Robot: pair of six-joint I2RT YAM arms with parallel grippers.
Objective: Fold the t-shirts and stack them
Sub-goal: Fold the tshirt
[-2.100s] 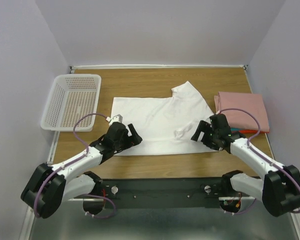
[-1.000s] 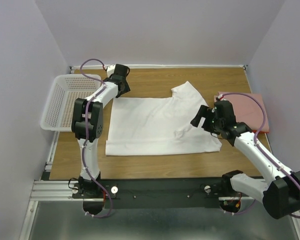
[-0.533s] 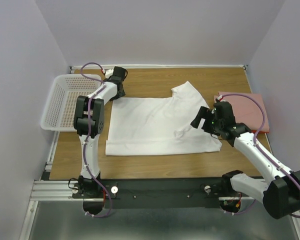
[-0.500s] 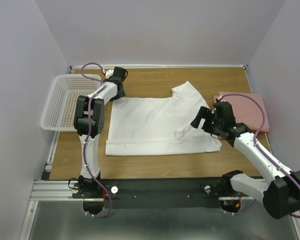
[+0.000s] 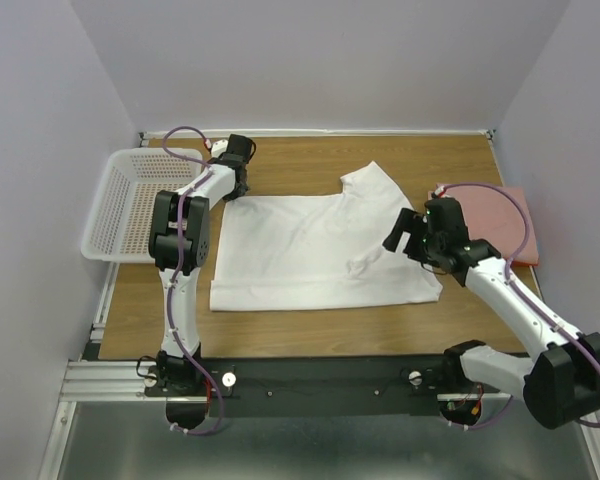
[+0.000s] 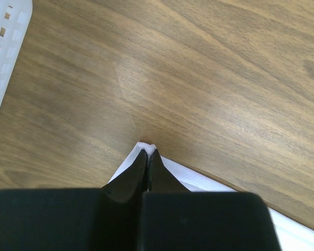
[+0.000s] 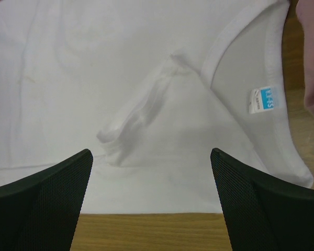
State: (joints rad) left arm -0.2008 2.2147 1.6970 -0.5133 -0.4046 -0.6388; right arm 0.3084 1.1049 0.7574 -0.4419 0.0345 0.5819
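With our left gripper (image 6: 148, 154) pinched tight on the far-left corner of the white t-shirt (image 5: 310, 250), which lies flat mid-desk, and our right gripper (image 7: 150, 156) spread wide and empty over its collar, we risk that thin pinch slipping under any pull.

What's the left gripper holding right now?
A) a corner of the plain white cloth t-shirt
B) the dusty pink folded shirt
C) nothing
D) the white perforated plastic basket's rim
A: the left wrist view shows the left gripper shut on a corner tip of the plain white cloth t-shirt.
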